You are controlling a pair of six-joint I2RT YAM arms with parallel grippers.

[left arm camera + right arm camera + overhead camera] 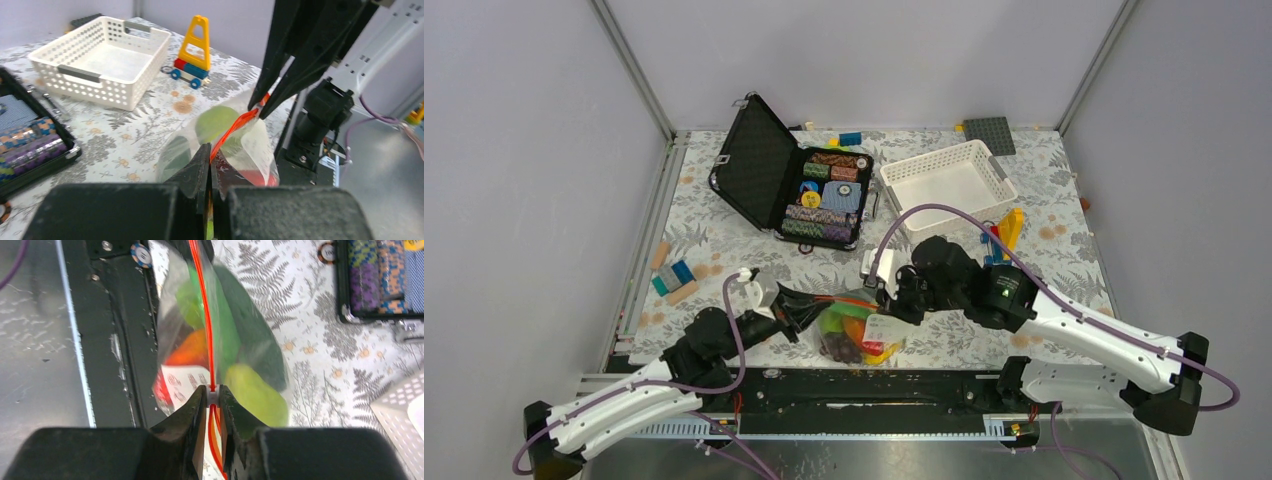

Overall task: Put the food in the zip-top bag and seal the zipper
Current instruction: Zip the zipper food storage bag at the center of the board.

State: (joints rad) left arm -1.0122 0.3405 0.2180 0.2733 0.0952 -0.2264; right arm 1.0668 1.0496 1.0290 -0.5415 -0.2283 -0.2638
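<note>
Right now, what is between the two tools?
The red zipper, stretched from the left tool to the right tool, with the bag of food under it. The top view shows it.

Bright, even light and faint soft shadows keep the top view sharp, while up close in both wrist views the clear crinkly plastic zip-top bag point(240, 340) looks soft and blurry.

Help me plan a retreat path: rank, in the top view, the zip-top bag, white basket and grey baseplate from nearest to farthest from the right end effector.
1. zip-top bag, its zipper pinched in the right end effector.
2. white basket, behind it, toward the far right.
3. grey baseplate, at the far edge beyond the basket.
</note>
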